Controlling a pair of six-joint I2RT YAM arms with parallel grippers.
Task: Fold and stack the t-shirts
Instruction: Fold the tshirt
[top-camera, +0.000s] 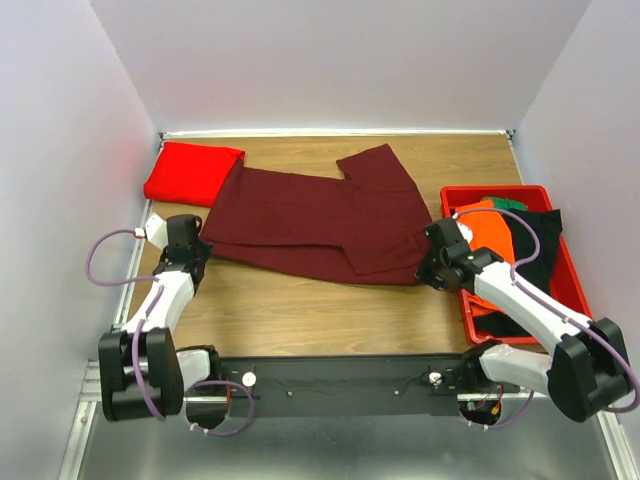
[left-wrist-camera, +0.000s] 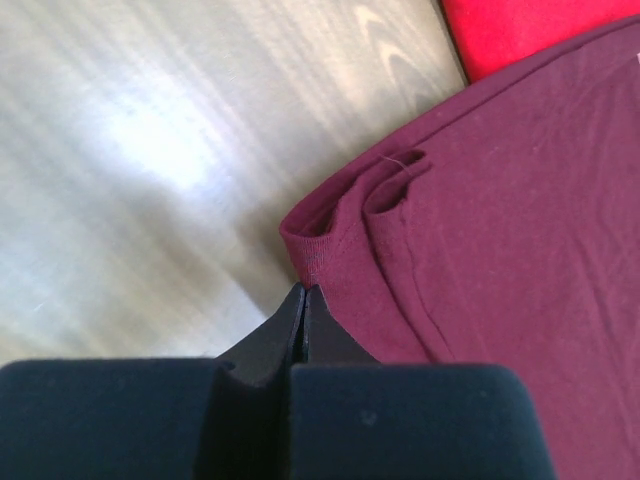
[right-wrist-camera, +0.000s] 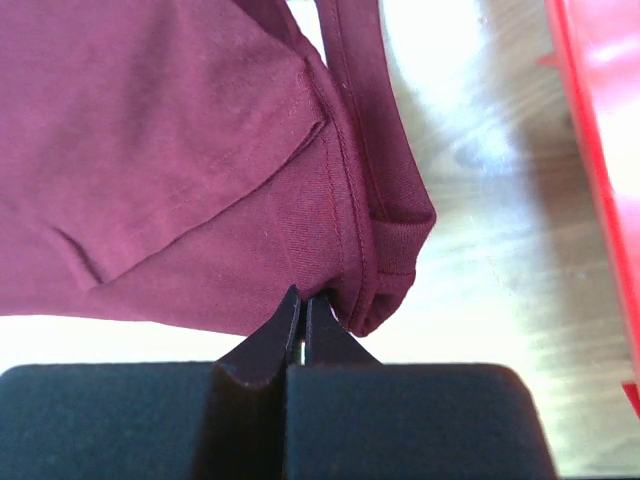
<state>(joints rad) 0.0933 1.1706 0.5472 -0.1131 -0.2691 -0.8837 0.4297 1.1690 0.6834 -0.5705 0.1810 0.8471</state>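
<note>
My left hand is closed tight, its tips pinching the hem corner of the maroon t-shirt. My right hand is clamped the same way on the opposite near corner, just beside the red bin. The shirt lies spread across the middle of the worktop, its far left edge touching the folded red t-shirt.
</note>
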